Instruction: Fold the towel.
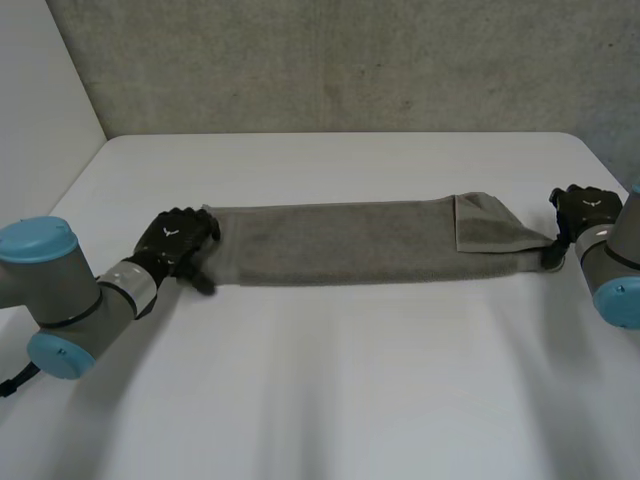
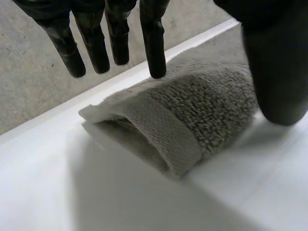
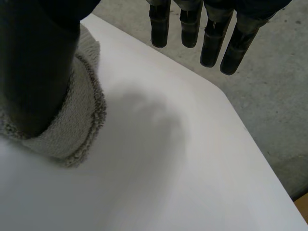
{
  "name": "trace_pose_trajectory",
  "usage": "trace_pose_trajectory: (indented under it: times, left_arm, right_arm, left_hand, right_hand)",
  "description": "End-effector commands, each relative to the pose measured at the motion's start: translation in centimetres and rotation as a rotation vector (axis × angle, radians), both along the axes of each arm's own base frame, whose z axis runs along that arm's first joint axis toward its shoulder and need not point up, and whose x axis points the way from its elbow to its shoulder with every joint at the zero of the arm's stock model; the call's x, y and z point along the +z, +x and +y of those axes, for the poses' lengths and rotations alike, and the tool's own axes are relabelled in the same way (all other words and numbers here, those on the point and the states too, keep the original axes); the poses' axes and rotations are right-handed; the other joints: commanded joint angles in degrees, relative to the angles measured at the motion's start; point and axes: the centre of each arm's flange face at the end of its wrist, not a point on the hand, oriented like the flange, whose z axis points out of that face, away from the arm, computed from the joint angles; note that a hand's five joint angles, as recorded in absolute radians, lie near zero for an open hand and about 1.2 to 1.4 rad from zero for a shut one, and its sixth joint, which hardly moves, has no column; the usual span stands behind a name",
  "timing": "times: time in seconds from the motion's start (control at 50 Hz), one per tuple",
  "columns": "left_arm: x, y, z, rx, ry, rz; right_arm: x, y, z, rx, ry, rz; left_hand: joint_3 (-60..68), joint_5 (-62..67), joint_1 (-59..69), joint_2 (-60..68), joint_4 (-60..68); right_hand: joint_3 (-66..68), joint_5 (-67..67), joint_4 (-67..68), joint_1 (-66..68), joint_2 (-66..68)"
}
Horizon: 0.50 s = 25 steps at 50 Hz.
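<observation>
Where the towel (image 1: 340, 243) spans the table (image 1: 330, 400), left hand (image 1: 176, 240) and right hand (image 1: 583, 210) flank it; fingers straight, gripping nothing.

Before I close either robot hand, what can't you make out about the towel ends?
1. Right wrist view: the thumb of the right robot hand covers a corner of the grey terry-cloth towel; the cloth underneath is hidden.
2. Left wrist view: the thumb of the left robot hand blocks the towel edge beside it; contact unclear.
3. Head view: the top layer hides how many layers the folded strip has.
</observation>
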Motion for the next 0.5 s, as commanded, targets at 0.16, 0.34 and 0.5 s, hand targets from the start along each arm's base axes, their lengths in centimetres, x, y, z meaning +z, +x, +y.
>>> trace_pose_trajectory:
  times: [0.16,0.34,0.5]
  left_arm:
    - [-0.7,0.1,-0.3,0.038,0.023,-0.017]
    - [-0.5,0.2,-0.3,0.050,0.022,-0.018]
    - [0.7,0.3,-0.1,0.050,0.012,-0.016]
  right_arm:
    - [-0.1,0.9,0.7,0.092,0.039,-0.023]
    - [-0.2,1.0,0.7,0.105,0.042,-0.031]
    - [-0.3,1.6,0.9,0.182,0.051,-0.064]
  left_hand:
    - [25.2,24.4,24.7,24.9,25.3]
    - [25.2,24.4,24.7,24.9,25.4]
    - [26.6,25.7,26.0,26.2,26.7]
  right_hand:
    - [12.5,13.0,11.6,13.2,12.1]
    - [35.7,36.2,34.9,36.4,35.3]
    - [66.0,66.4,65.1,66.6,65.5]
